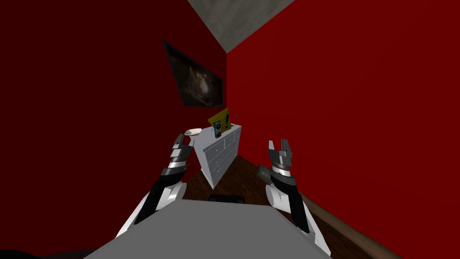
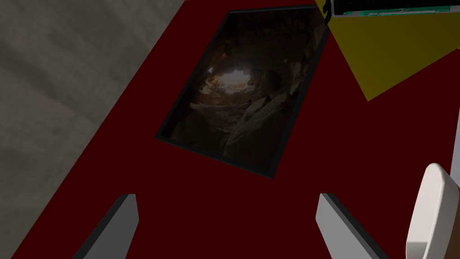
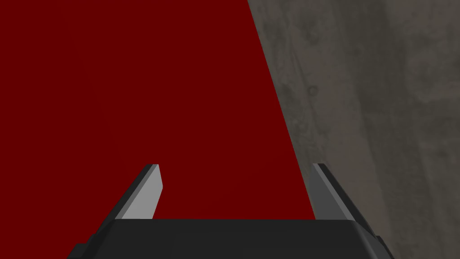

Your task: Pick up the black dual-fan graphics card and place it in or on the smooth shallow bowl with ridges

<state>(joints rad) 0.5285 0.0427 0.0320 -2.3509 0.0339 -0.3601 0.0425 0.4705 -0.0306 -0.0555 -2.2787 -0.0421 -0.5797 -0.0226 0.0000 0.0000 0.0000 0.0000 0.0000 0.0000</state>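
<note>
risk one: left hand (image 1: 183, 142), blades spread and empty, hangs just beside the pale bowl (image 1: 193, 132). a reach across could clip its rim and shove it off the dresser (image 1: 220, 157).
risk two: the black graphics card (image 1: 218, 128) stands on edge against a yellow board (image 1: 223, 117), so a nudge could topple it.
card vs hand: past the bowl, further along the dresser top, apart from the left hand.
right hand (image 1: 278, 143): open too, well off to the side.

White dresser (image 1: 220, 155); yellow panel (image 1: 219, 117); framed pic (image 1: 193, 81).
</note>
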